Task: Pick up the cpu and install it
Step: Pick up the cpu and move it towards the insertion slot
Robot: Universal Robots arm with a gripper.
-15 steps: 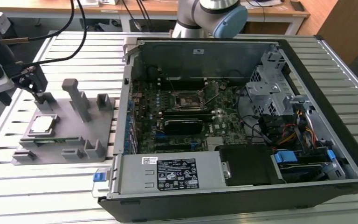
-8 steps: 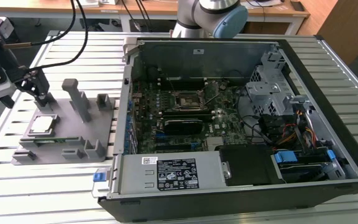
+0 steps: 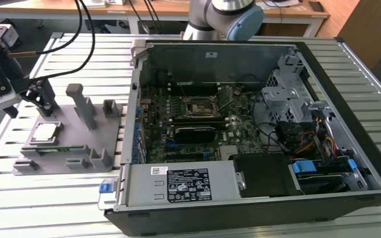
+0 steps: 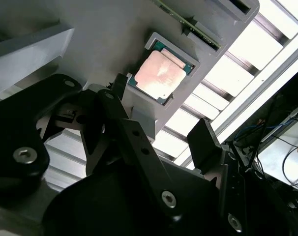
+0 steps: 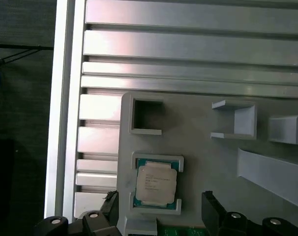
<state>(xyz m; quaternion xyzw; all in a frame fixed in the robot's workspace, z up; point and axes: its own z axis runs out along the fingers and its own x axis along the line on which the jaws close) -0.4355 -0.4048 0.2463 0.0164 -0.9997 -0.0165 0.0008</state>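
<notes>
Surface point(image 3: 376, 89) of slatted metal carries open computer case point(image 3: 257, 218) on exterior view's right and grey fixture point(image 3: 71, 161) on its left. Inside case sits motherboard point(image 3: 240, 124), its socket point(image 3: 200, 106) apparently empty. Gripper point(image 3: 39, 104) hovers over fixture. In first wrist view, fingers point(image 5: 211, 209) are spread wide, holding nothing. Cpu point(image 5: 156, 183) lies flat in fixture pocket, metal top up, between fingers, apart from both. Judgement: early stage, neither grasp nor install yet done.

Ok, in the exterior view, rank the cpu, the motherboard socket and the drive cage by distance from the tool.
1. cpu, in the grey fixture by the tool.
2. motherboard socket, mid-case.
3. drive cage, toward the exterior view's right.
</notes>
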